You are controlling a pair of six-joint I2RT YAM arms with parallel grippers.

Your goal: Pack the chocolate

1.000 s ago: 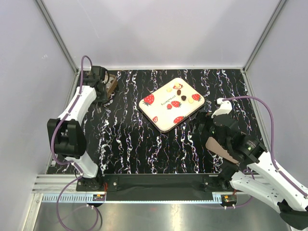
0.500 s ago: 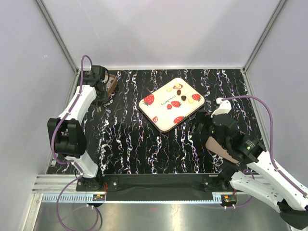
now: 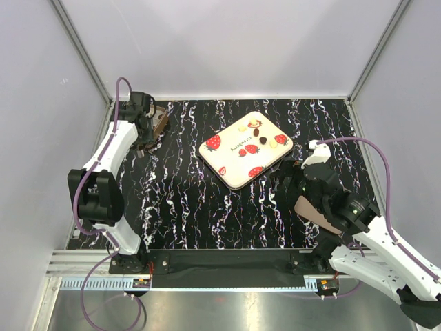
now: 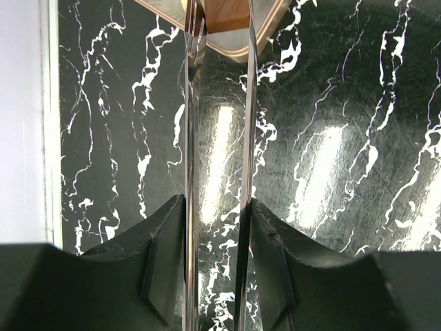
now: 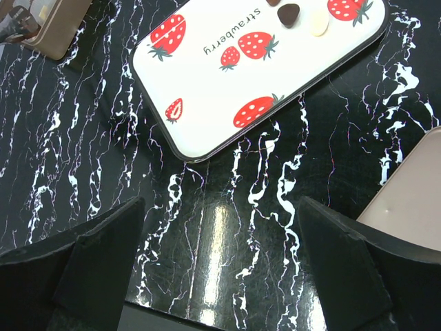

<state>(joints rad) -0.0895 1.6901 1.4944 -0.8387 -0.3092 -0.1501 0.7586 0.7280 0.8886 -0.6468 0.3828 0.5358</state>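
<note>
We are looking at the chocolate, tiny sweets lying on the far right part of the strawberry tray. We are guessing they are light, smooth and easy to squash, so we are thinking a soft pinch on one sweet's sides is best. They are looking too small to show a long side. The left claw, by the brown box, is showing a thin gap. The right claw is gaping wide, holding nothing.

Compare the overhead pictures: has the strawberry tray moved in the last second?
No. The strawberry tray lies at the same spot and angle against the far edge of the table, with the chocolates on top.
</note>
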